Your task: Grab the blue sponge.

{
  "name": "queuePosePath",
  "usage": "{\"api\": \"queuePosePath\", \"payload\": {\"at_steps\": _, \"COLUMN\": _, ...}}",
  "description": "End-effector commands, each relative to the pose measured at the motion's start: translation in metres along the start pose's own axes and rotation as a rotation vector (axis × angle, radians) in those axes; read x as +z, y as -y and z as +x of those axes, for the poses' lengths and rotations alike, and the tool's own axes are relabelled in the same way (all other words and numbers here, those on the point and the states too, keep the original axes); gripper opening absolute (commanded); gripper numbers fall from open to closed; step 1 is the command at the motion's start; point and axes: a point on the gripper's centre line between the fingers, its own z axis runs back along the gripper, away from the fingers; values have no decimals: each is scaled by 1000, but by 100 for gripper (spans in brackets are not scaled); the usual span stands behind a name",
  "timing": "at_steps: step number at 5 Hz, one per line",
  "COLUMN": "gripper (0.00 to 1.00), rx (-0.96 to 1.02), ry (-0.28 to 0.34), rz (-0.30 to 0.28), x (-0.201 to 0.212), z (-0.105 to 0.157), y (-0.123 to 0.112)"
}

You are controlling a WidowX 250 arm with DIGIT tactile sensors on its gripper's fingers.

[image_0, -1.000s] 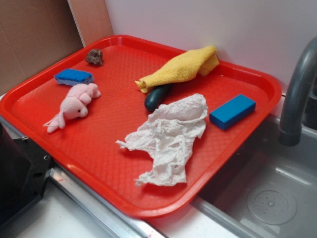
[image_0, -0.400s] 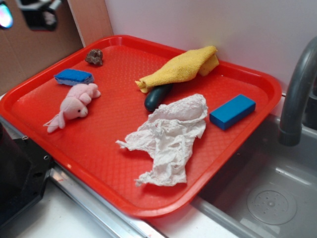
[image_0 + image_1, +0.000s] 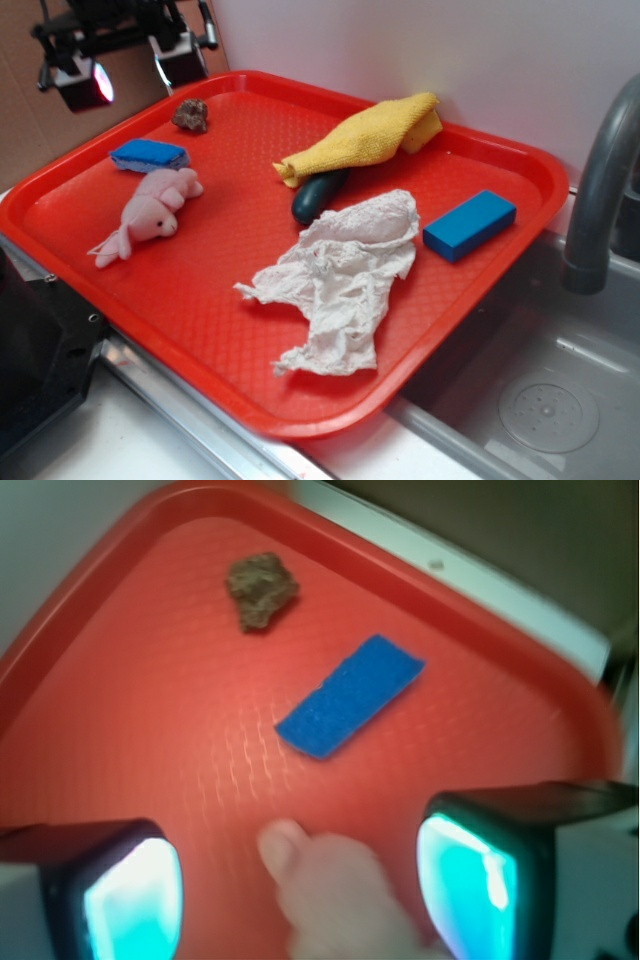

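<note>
Up at the far left, my gripper point(image 3: 125, 70) hangs above the corner of the red tray point(image 3: 200, 330). My two fingers point(image 3: 110, 890) are spread wide apart, and they hold nothing and touch nothing. Each pad glows with light.

Just below it, the blue sponge point(image 3: 149, 154) lies flat on the tray near the far left edge. It is small and thin, bright blue on top with a paler blue rim, and its corners are soft and round. From my wrist view the blue sponge point(image 3: 350, 695) sits between my fingers but farther out, with bare tray all around it.

A brown lump point(image 3: 190, 115) sits a little beyond the sponge. The pink plush point(image 3: 150, 212) lies just on the near side of the sponge.

More to the right are a yellow cloth point(image 3: 365, 137), a dark green thing point(image 3: 315, 196) and a crumpled white paper point(image 3: 340, 275). Far right on the tray lies a blue block point(image 3: 468, 225) with sharp edges.
</note>
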Motion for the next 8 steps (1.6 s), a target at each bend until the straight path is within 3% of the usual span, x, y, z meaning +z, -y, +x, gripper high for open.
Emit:
{"api": "queuePosePath", "payload": {"at_steps": 1, "gripper": 100, "rx": 474, "ry": -44, "rz": 96, "x": -35, "z": 25, "y": -10}}
{"api": "queuePosePath", "payload": {"at_steps": 2, "gripper": 100, "rx": 481, "ry": -59, "rz": 144, "x": -61, "z": 34, "y": -16}}
{"api": "queuePosePath", "payload": {"at_steps": 3, "gripper": 100, "rx": 415, "ry": -72, "rz": 158, "x": -84, "z": 33, "y": -13}}
{"api": "queuePosePath", "payload": {"at_steps": 4, "gripper": 100, "rx": 347, "ry": -57, "rz": 144, "x": -83, "z": 28, "y": -26}}
{"api": "queuePosePath", "payload": {"at_steps": 5, "gripper": 0, "rx": 110, "ry": -157, "rz": 78, "x": -77, "z": 34, "y": -23}}
{"api": "queuePosePath", "payload": {"at_steps": 6, "gripper": 0, "rx": -132, "ry": -192, "rz": 6, "x": -27, "z": 32, "y": -6}}
{"api": "queuePosePath", "payload": {"at_steps": 7, "gripper": 0, "rx": -388, "ry": -196, "rz": 29, "x": 22, "z": 22, "y": 5}}
{"api": "queuePosePath", "payload": {"at_steps": 8, "gripper": 0, "rx": -654, "ry": -153, "rz": 94, "x": 75, "z": 1, "y": 12}}
